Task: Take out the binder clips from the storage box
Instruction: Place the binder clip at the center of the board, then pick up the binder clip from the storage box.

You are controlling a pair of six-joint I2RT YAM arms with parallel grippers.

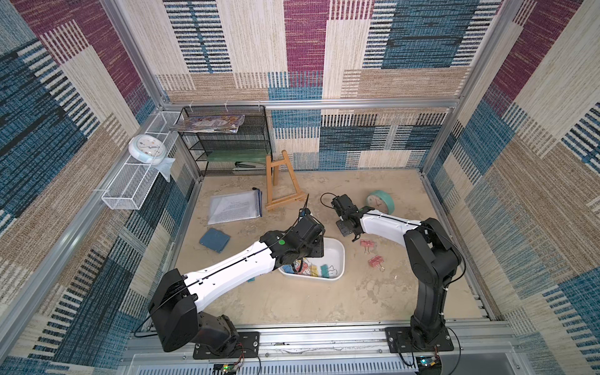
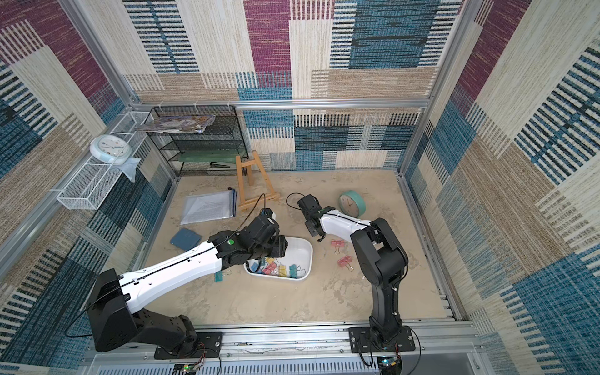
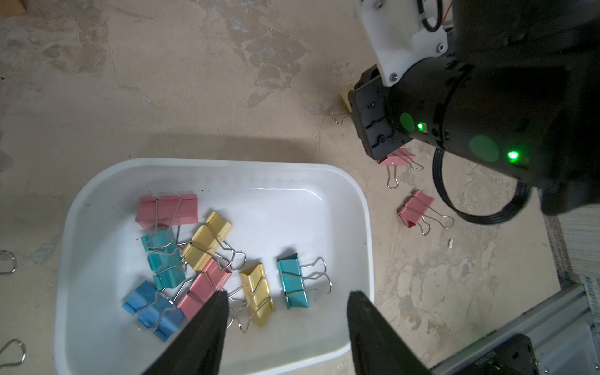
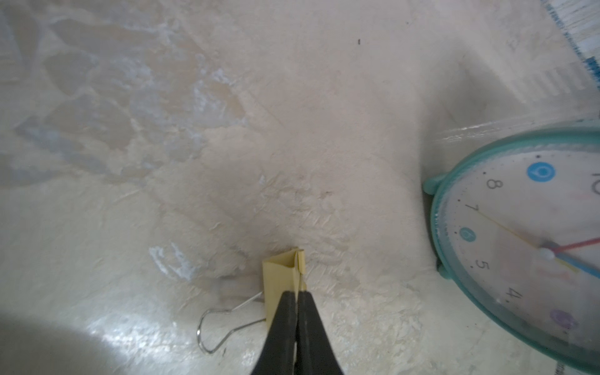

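Teal metal with a silver wire loop, one small binder clip (image 2: 218,277) lies on the beige tabletop (image 1: 324,298) just left of the shallow white plastic storage box (image 3: 368,227). The left gripper (image 3: 289,297) hangs over the box, its black fingers spread wide and grasping nothing. Below it, pastel binder clips (image 3: 207,240) lie heaped inside. Beyond the box's far right corner, the right gripper (image 4: 296,295) is clenched on a yellow binder clip (image 4: 279,276). A pink binder clip (image 1: 367,244) and a second pink clip (image 1: 375,260) rest on the table right of the box, near a round teal clock (image 1: 380,202).
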